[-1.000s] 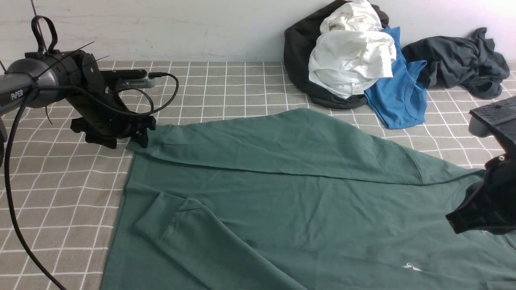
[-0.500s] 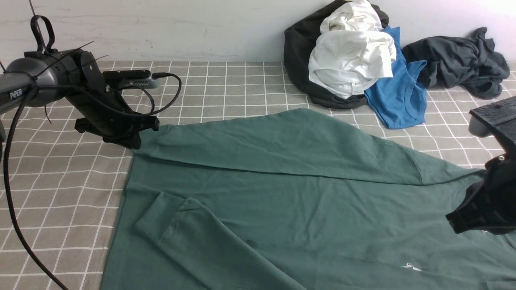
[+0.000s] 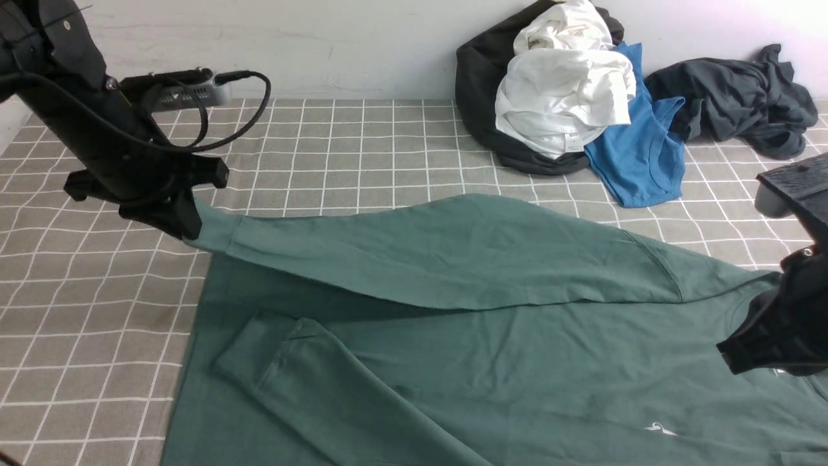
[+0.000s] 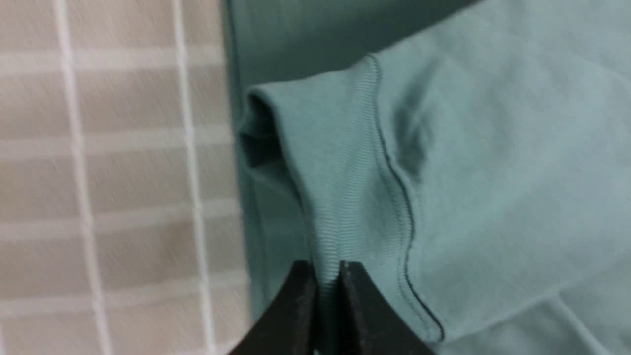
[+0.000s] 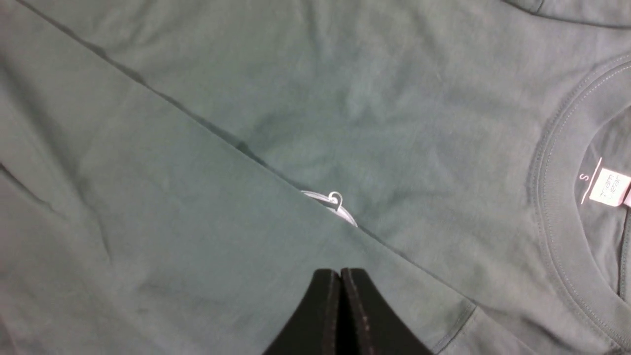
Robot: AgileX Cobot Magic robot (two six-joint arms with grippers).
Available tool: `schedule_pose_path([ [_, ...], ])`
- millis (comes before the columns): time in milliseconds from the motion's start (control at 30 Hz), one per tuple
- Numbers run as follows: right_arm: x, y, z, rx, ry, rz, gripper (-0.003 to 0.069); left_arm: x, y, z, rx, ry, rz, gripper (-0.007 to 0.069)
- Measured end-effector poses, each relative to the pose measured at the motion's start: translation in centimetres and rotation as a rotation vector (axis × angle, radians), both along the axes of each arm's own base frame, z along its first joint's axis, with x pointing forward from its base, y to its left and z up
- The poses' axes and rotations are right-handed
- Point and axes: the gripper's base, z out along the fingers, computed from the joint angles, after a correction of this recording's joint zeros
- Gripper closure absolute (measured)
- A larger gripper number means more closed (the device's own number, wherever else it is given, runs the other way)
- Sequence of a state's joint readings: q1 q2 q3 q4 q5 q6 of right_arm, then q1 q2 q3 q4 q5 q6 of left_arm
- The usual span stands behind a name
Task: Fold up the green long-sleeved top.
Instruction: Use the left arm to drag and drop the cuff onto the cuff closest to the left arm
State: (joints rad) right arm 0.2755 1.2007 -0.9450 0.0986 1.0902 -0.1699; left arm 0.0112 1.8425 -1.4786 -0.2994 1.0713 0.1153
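Since half a second ago the left end effector (image 3: 187, 233) has climbed and drawn back toward the left, taking the far sleeve (image 3: 440, 259) with it. That sleeve then lay flat on the body of the green long-sleeved jersey top (image 3: 491, 349). Now it hangs clear as a taut, tapering band from cuff to shoulder seam, with a dark shadow beneath it. The right end effector (image 3: 728, 359) has not shifted and hovers over the chest near the collar.

In the left wrist view, the two black wedge-shaped fingers of the left end effector (image 4: 325, 268) are clamped on the ribbed cuff (image 4: 340, 197). Its fine vertical ribbing ends at a dark stitched seam where the smoother sleeve cloth begins. In the right wrist view, the right end effector (image 5: 340, 273) has its fingers pressed together, with no cloth seen between them.

The top (image 5: 197, 197) lies spread across the near half of the grey cloth-covered surface with a white grid pattern (image 3: 362, 149). It is matte, softly creased, and its near sleeve (image 3: 310, 382) is folded diagonally over the front. A small white embroidered logo (image 5: 333, 204) peeks from under that sleeve's edge, and a pale label (image 5: 609, 187) sits inside the round ribbed neckline (image 5: 552, 207).

Against the wall at the back lies a crumpled heap: a black garment (image 3: 475, 97), a white garment (image 3: 563, 90), a blue garment (image 3: 640, 155) and a dark grey garment (image 3: 737, 97).
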Motion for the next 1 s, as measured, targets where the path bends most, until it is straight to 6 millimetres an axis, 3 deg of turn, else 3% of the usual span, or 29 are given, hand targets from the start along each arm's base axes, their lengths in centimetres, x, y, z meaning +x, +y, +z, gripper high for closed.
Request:
schedule_pose_path([
  [200,-2.0,0.4,1.7,0.031,-0.055,0.049,0.0673,-7.6,-1.9,-1.1,-0.049,0.026,-0.033,0.0606],
  [233,-2.1,0.5,1.8,0.033,-0.061,0.056,0.0673,-7.9,-2.1,-0.9,-0.048,0.016,-0.041,0.0606],
  [400,-4.4,1.7,3.0,0.03,-0.103,0.174,0.0673,-13.7,-4.6,-2.6,-0.042,0.046,-0.14,0.0608],
  [500,-5.0,2.2,3.0,0.006,-0.093,0.225,0.0673,-15.3,-5.4,-3.9,-0.023,0.08,-0.176,0.0606],
  [700,-5.7,2.7,2.8,-0.02,-0.053,0.273,0.0673,-16.5,-5.3,-5.5,0.054,0.113,-0.214,0.0552],
  [1000,-6.1,2.9,2.7,-0.001,-0.014,0.277,0.0673,-18.3,-4.3,-5.6,0.166,0.284,-0.34,0.0235],
])
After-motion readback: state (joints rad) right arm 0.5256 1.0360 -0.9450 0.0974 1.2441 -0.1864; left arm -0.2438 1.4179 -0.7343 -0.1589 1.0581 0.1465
